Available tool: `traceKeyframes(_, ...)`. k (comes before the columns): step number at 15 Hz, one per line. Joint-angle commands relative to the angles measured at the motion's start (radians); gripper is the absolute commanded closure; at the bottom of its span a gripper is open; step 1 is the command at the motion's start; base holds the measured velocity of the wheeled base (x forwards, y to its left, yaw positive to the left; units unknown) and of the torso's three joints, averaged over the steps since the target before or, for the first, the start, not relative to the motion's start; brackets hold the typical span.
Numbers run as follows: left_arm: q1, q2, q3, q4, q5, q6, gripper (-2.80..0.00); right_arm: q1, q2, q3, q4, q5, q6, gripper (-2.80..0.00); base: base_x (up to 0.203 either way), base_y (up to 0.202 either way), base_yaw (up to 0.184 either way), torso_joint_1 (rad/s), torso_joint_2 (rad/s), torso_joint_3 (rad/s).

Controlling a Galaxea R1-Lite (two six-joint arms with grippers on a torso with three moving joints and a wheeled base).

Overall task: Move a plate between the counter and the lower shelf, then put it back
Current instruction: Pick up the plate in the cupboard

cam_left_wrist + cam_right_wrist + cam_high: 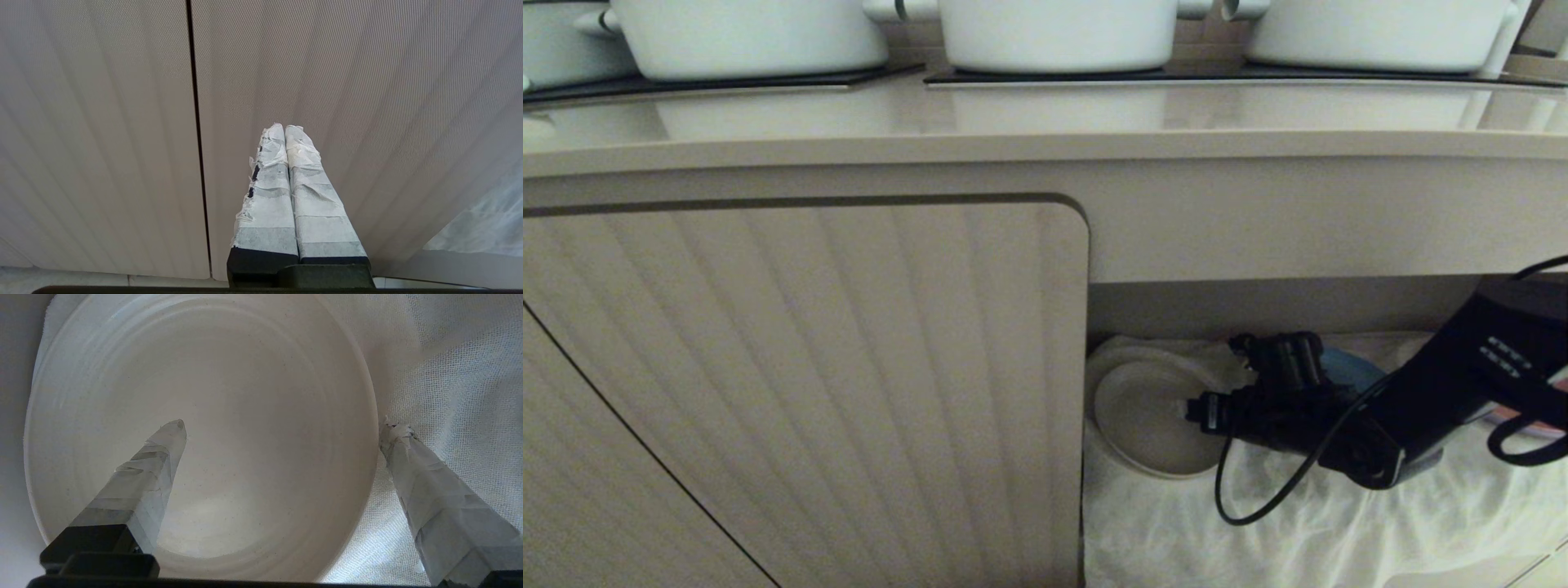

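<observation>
Item: my right gripper, tape-wrapped fingers spread wide, nothing held, over the small round cream-beige matte plate.

Detail: In the right wrist view, I log one taped finger above the plate's inner face and the other just outside its rim, over the wrinkled white cloth. In the head view, the black right arm reaches from the right into the beige-walled lower shelf, where the plate lies on the cloth at the recess's left end, just beside the ribbed beige cabinet door; a blue plate shows behind the gripper. The long smooth beige counter above carries white pots. My left gripper faces the ribbed door, its taped fingers pressed together, empty.
</observation>
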Motion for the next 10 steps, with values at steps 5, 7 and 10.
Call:
traceKeyframes(5,0.000,0.000,0.001,0.000,0.001,-0.001,0.00,0.001,0.000,0.003,-0.006,0.000,0.000,-2.80,0.000,0.000,0.000,0.000,0.00,0.000)
traceKeyframes(7,0.000,0.000,0.001,0.000,0.001,-0.001,0.00,0.001,0.007,0.002,-0.005,0.000,0.000,0.00,0.000,0.000,0.000,0.000,0.00,0.000)
traceKeyframes(10,0.000,0.000,0.000,0.000,0.001,0.000,0.00,-0.001,0.023,0.002,-0.006,-0.001,-0.002,0.00,0.000,0.000,0.000,0.000,0.00,0.000)
